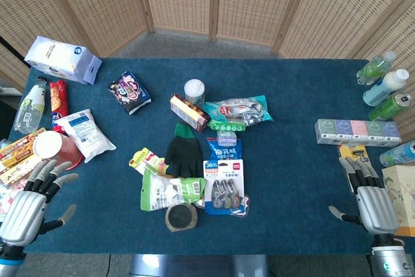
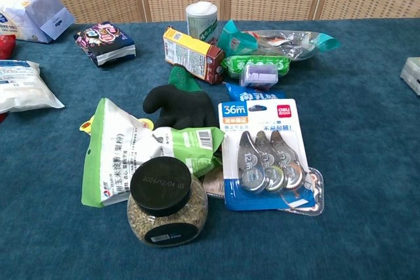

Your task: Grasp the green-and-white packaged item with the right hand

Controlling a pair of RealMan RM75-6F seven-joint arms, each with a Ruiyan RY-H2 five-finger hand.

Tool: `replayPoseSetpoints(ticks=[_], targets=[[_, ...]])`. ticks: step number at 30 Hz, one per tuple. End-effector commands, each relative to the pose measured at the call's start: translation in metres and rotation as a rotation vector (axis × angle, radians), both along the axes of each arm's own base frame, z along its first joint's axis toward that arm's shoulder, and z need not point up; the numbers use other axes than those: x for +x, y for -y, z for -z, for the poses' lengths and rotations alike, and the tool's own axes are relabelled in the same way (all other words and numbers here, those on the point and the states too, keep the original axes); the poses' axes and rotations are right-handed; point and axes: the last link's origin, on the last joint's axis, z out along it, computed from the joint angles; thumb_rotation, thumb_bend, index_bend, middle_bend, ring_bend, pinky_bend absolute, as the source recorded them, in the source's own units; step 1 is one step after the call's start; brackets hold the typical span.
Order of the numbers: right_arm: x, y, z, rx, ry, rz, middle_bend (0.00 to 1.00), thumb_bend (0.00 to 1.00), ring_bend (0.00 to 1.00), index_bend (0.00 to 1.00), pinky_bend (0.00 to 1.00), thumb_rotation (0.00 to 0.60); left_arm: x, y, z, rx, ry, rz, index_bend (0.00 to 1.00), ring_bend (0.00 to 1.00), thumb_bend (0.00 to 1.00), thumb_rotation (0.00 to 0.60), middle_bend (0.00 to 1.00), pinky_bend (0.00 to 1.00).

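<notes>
The green-and-white packaged item (image 1: pixel 170 192) (image 2: pixel 141 152) is a flat bag lying near the table's front centre, partly under a black-lidded jar (image 1: pixel 181 217) (image 2: pixel 164 202) and touching a black glove (image 1: pixel 183 154) (image 2: pixel 176 106). My right hand (image 1: pixel 369 198) hovers at the table's front right, far from the bag, fingers apart and holding nothing. At the front left my left hand (image 1: pixel 34 198) is also open and empty. Neither hand shows in the chest view.
A blue correction-tape pack (image 1: pixel 224 186) (image 2: pixel 268 155) lies just right of the bag. Behind it are a snack box (image 1: pixel 189 111), a white cup (image 1: pixel 194 90) and a teal packet (image 1: pixel 240 111). Bottles (image 1: pixel 384 85) and boxes (image 1: pixel 356 130) crowd the right edge; snacks (image 1: pixel 81 134) fill the left.
</notes>
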Motion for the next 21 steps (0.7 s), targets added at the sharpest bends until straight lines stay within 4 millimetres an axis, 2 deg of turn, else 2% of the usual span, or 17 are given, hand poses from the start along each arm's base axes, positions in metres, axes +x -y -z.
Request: replayPoseSetpoints(ticks=[1, 8, 13, 17, 21], targets=[[-0.001, 0.001, 0.004, 0.008, 0.010, 0.007, 0.00, 0.14, 0.00, 0.00, 0.00, 0.600, 0.001, -0.002, 0.002, -0.017, 0.017, 0.001, 0.25, 0.08, 0.36, 0.600, 0.17, 0.00], [0.000, 0.002, 0.005, 0.012, 0.026, -0.006, 0.00, 0.14, 0.00, 0.00, 0.00, 0.600, 0.005, -0.004, 0.003, -0.027, 0.022, 0.024, 0.22, 0.10, 0.36, 0.600, 0.18, 0.00], [0.012, 0.012, 0.000, 0.005, 0.027, -0.060, 0.00, 0.14, 0.00, 0.00, 0.00, 0.600, 0.010, -0.006, 0.000, -0.033, 0.053, 0.045, 0.20, 0.10, 0.36, 0.600, 0.17, 0.00], [0.031, 0.031, 0.001, 0.030, 0.024, -0.125, 0.00, 0.14, 0.00, 0.00, 0.00, 0.600, 0.018, -0.008, -0.003, -0.025, 0.101, 0.075, 0.20, 0.10, 0.36, 0.600, 0.17, 0.00], [0.055, 0.059, 0.011, 0.085, 0.054, -0.197, 0.00, 0.14, 0.00, 0.00, 0.00, 0.600, 0.025, -0.008, -0.006, -0.030, 0.135, 0.092, 0.20, 0.10, 0.36, 0.600, 0.17, 0.00]])
